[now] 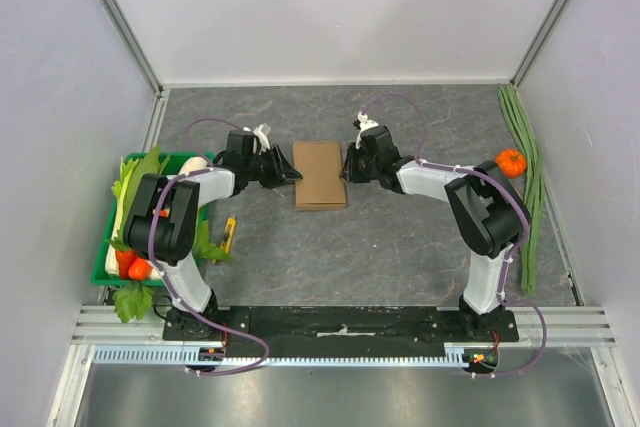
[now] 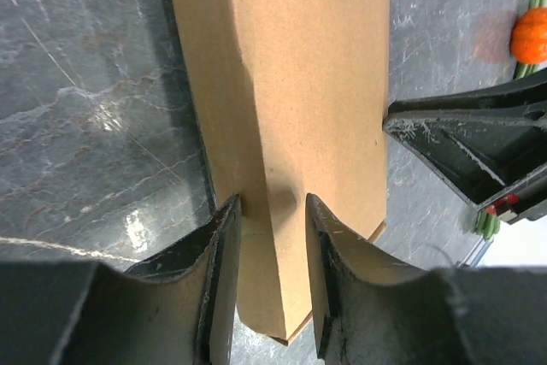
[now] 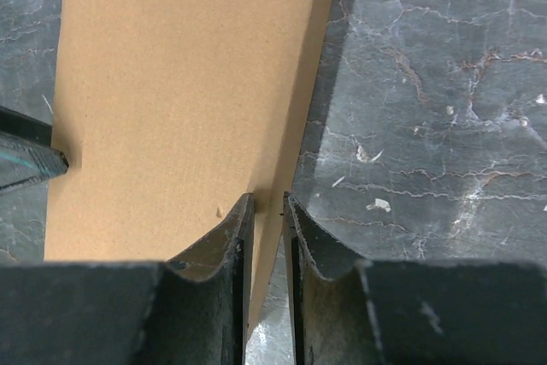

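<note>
Brown cardboard, closed: the flat box point(image 1: 320, 175) lies in the middle of the surface point(image 1: 400, 247), between the two arms. From the top view, the left gripper point(image 1: 296, 174) meets its left edge and the right gripper point(image 1: 346, 168) its right edge. Both arms are stretched forward and bent inward, wrists low and nearly level. A green crate point(image 1: 100, 269) of leafy greens point(image 1: 135, 182) sits by the left arm. A small orange pumpkin point(image 1: 511, 162) and long green stalks point(image 1: 530, 187) lie close together on the right.

In the left wrist view, the left gripper point(image 2: 272, 211) sits over the near end of the box. Its jaws stand a little apart with the edge of the box in front of them. Whether they squeeze that edge I cannot tell. The right gripper point(image 2: 391, 121) touches the far edge.

In the right wrist view, the right gripper point(image 3: 267, 203) has its jaws almost pressed together, pressing against the side of the box. The left gripper point(image 3: 38, 160) shows at the opposite edge.

Such a box is probably light, thick and stiff. It should dent under a hard squeeze and slide easily on the smooth surface. An edge or a side looks like the only place to take hold, since the flat face offers nothing to grip.
</note>
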Controlling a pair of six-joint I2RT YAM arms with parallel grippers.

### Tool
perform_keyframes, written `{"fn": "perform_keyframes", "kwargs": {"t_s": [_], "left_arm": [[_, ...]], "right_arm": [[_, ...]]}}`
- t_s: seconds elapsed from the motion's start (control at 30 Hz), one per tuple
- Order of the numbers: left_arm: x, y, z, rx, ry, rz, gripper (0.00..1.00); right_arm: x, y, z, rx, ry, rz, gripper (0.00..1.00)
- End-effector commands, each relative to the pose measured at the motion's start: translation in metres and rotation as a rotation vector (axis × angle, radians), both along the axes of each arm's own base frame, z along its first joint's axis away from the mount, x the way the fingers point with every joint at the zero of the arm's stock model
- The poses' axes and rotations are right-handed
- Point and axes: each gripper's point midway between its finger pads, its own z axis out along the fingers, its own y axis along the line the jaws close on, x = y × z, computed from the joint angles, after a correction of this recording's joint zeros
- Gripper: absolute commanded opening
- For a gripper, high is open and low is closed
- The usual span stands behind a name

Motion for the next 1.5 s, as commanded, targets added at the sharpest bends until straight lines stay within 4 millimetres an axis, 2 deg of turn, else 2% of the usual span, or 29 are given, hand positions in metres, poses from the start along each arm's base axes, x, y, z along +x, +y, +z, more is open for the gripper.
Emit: {"fn": "perform_keyframes", "kwargs": {"t_s": [0.0, 0.13, 0.37, 0.57, 0.77, 1.07, 1.27, 1.3, 1.37, 1.4, 1.47], "left_arm": [[-0.017, -0.047, 0.050, -0.060, -0.114, -0.189, 0.40], [-0.021, -0.056, 0.068, -0.046, -0.162, -0.220, 0.40], [-0.024, -0.073, 0.090, -0.038, -0.212, -0.262, 0.41], [-0.022, -0.080, 0.085, -0.032, -0.206, -0.280, 0.42], [-0.019, -0.086, 0.063, -0.005, -0.174, -0.299, 0.43], [-0.019, -0.097, 0.061, -0.011, -0.161, -0.329, 0.44], [-0.022, -0.098, 0.063, -0.009, -0.165, -0.338, 0.44], [-0.022, -0.098, 0.067, -0.010, -0.177, -0.338, 0.44], [-0.020, -0.097, 0.072, -0.008, -0.193, -0.335, 0.44], [-0.019, -0.097, 0.078, -0.008, -0.210, -0.332, 0.45], [-0.022, -0.095, 0.081, 0.000, -0.200, -0.331, 0.45]], "right_arm": [[-0.037, -0.005, -0.049, -0.063, 0.149, 0.033, 0.26], [-0.040, -0.005, -0.046, -0.056, 0.151, 0.033, 0.27], [-0.044, 0.007, -0.031, 0.043, 0.156, 0.043, 0.29], [-0.049, 0.011, -0.031, 0.067, 0.174, 0.049, 0.29], [-0.049, 0.010, -0.030, 0.068, 0.176, 0.040, 0.30], [-0.044, 0.002, -0.028, 0.035, 0.168, -0.008, 0.32], [-0.033, -0.020, -0.005, -0.061, 0.131, -0.115, 0.36], [-0.026, -0.025, 0.007, -0.069, 0.099, -0.145, 0.38], [-0.024, -0.034, 0.016, -0.101, 0.088, -0.188, 0.40], [-0.019, -0.039, 0.029, -0.103, 0.058, -0.218, 0.42], [-0.019, -0.046, 0.037, -0.126, 0.052, -0.253, 0.44]]}}
